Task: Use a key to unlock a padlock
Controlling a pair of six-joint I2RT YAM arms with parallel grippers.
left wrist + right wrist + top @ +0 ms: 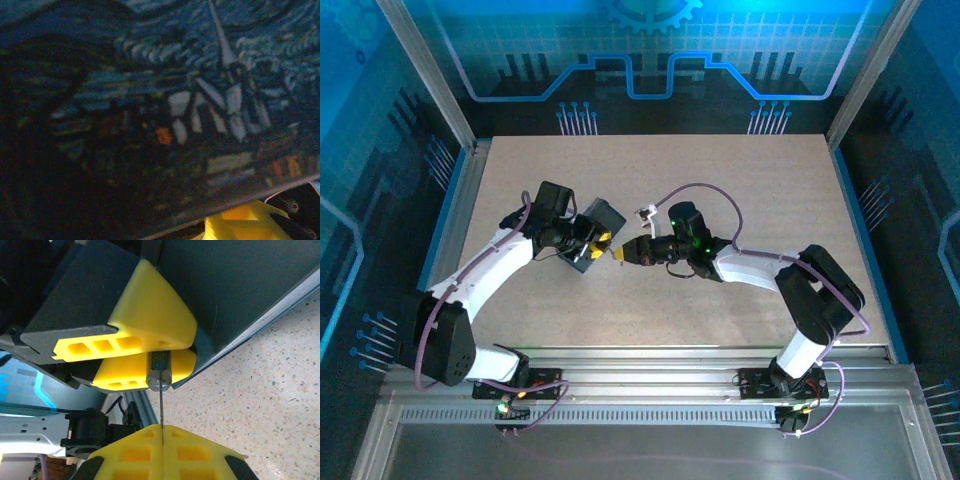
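Starting near the middle of the table (740,180), a shade toward its left edge: left gripper (605,242), yellow fingers (145,310) clamped on the padlock (160,371), with the tin (592,226) tilted and pressed close just behind. Small, hard, smooth metal by the look of it, and light, so likely to twist in the pinch. Best held by the flat sides of the body, keyhole end left bare and facing right.

Nothing to report from inside the tin: painted face right up against the left wrist camera, contents hidden.

Moving right: right gripper (162,447) clamped on the key (161,410), thin blade edge-on, tip right at the padlock's end; touching or just entering, cannot tell. Thin and stiff, probably bendable under side load. Calls for a firm hold on the head and a straight push, no sideways force.
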